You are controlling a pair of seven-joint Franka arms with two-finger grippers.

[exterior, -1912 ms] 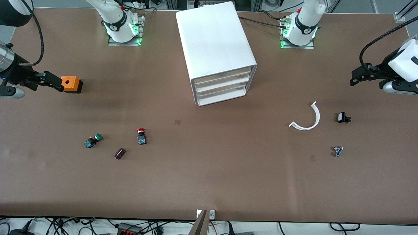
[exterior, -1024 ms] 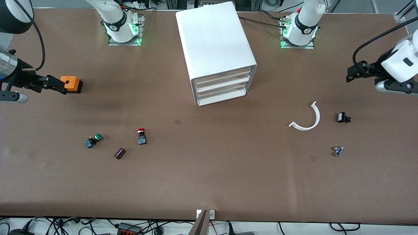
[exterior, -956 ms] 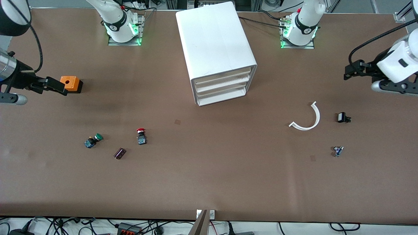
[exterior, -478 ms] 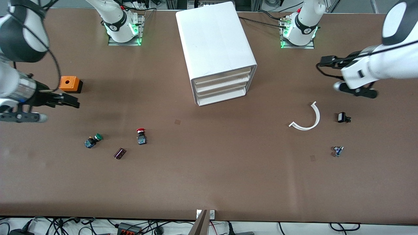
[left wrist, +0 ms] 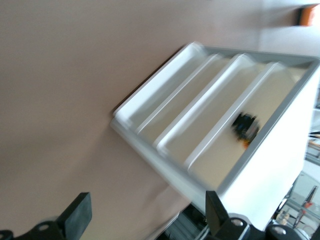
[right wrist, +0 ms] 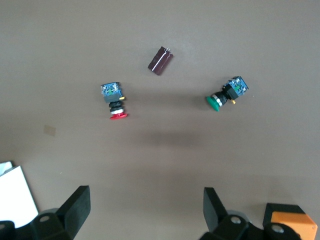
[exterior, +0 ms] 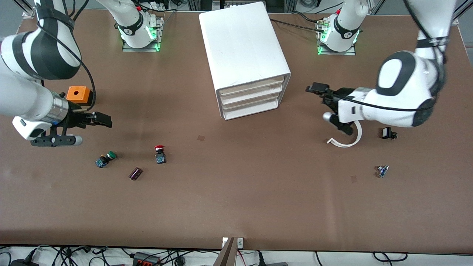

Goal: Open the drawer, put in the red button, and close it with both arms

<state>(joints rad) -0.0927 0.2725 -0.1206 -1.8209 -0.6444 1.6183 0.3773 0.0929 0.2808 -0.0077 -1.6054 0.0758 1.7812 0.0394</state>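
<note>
Brown tabletop (exterior: 236,192): red button (exterior: 160,153) looks light, rigid, slick-capped, so I'd pinch its blocky body; right hand (exterior: 97,121) and left hand (exterior: 320,94) both released, empty.

red button (exterior: 160,153) between green button (exterior: 106,159), drawer unit (exterior: 248,59) | capacitor (exterior: 135,173) nearest camera

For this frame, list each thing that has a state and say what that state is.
drawer cabinet: all three drawers shut.
red button: lying on the table, ungrasped.
green button: lying on its side, ungrasped.
orange box: on the table, hole up.
left gripper: open, empty, in front of the drawers.
right gripper: open, empty, over the table near the orange box.
</note>
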